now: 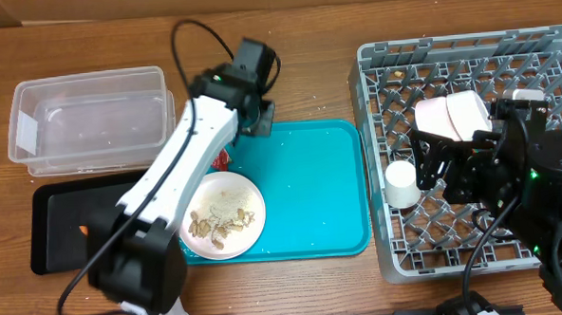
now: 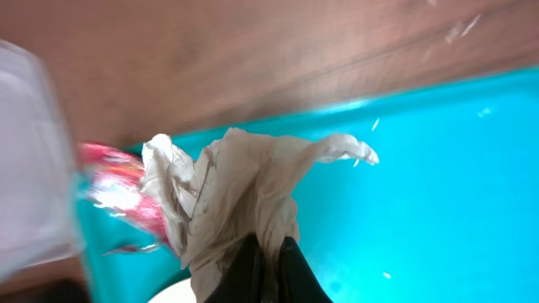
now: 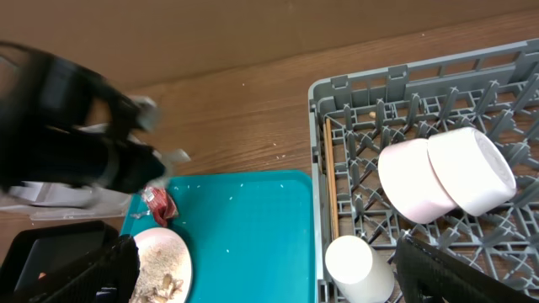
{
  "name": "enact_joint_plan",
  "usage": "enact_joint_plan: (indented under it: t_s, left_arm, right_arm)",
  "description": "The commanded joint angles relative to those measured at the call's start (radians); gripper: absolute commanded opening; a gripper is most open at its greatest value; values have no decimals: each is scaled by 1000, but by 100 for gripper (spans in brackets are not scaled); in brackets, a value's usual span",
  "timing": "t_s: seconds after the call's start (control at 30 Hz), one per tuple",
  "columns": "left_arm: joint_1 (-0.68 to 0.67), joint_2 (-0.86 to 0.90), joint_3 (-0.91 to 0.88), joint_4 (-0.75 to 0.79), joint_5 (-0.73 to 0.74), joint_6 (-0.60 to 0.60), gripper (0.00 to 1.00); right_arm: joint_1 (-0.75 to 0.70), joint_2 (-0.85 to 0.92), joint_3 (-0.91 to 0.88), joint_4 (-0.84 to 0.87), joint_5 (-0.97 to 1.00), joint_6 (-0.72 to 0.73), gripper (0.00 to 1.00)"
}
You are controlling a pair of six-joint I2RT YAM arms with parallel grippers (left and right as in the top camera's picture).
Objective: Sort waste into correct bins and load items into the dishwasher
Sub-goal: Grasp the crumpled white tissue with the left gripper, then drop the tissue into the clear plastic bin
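My left gripper is shut on the crumpled white paper ball and holds it over the teal tray's far-left corner. The red snack wrapper lies just beside it on the tray. The white plate with beige food scraps sits at the tray's left front. My right gripper is wide open and empty above the grey dish rack. The rack holds two white bowls and the chopsticks. An orange carrot piece lies in the black tray.
The clear tub stands at the far left, behind the black tray. The teal tray lies between the bins and the rack. A white cup stands in the rack's left side, close under my right gripper.
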Motion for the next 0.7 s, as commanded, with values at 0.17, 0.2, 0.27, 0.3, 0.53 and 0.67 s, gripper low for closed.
enact_joint_plan:
  t_s: [0.17, 0.2, 0.27, 0.3, 0.53, 0.67]
  left_arm:
    - [188, -77, 49, -153, -238, -279, 4]
    - [231, -71, 37, -148, -208, -291, 4]
    - [321, -55, 11, -101, -135, -286, 4]
    - [357, -45, 1, -69, -101, -269, 5]
    - [472, 0, -2, 6, 197, -101, 55]
    - [428, -5, 9, -19, 225, -82, 58]
  right_arm:
    - [4, -3, 13, 5, 2, 0, 100]
    - [4, -3, 13, 5, 2, 0, 100]
    - [4, -3, 13, 5, 2, 0, 100]
    - [4, -3, 13, 5, 2, 0, 100]
    - [4, -3, 13, 5, 2, 0, 100]
    - [4, -3, 13, 5, 2, 0, 100]
